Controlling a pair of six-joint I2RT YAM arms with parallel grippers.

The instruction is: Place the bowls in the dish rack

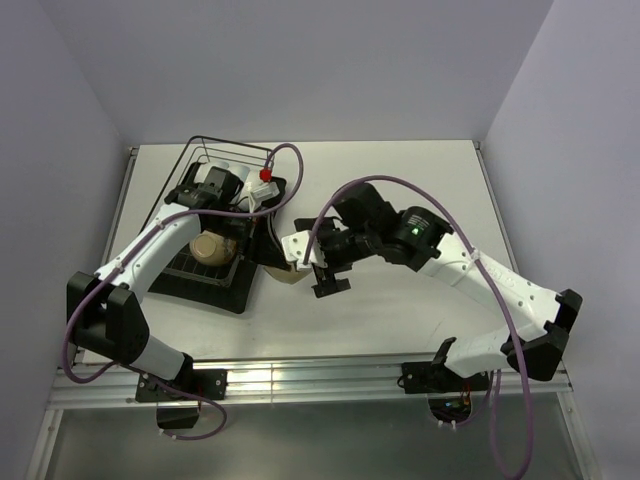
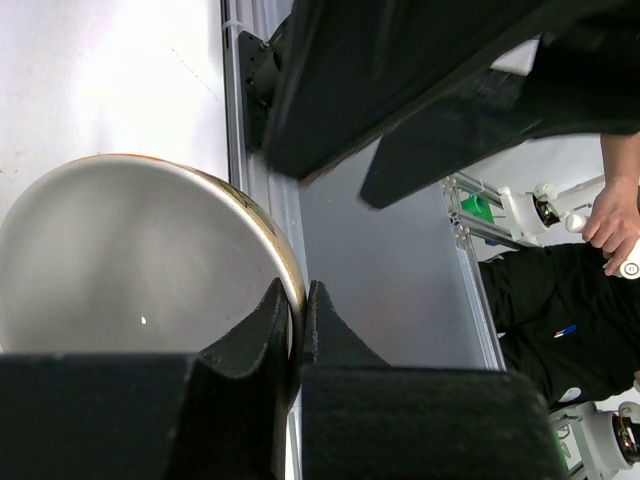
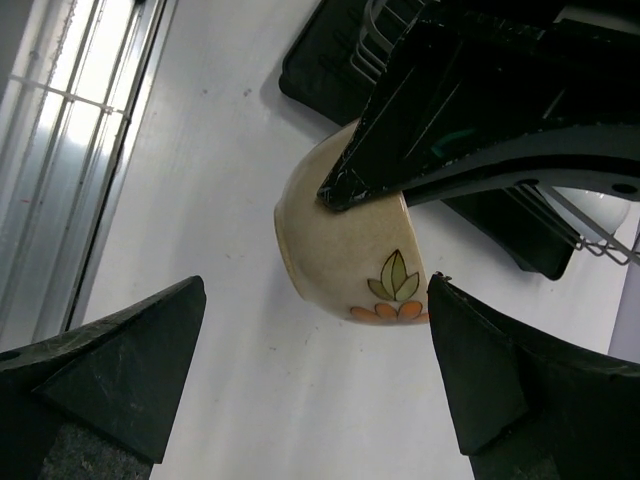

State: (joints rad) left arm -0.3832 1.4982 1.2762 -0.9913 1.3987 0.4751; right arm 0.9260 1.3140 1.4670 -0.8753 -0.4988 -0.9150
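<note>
Left gripper: fingers clenched on the rim of a white bowl, carried above the table just right of the dish rack; beneath its arm a tan bowl lies in the rack. Right gripper: fingers spread, nothing held; just ahead, that same bowl, cream and leaf-patterned outside, hangs from the left gripper. Hazards: the thin rim pinch may let the bowl pivot or slip, and the closely spaced arms may collide.

Dark wire dish rack largely hidden beneath left arm. Glossy cream round bowl: lower part hidden behind left gripper.
</note>
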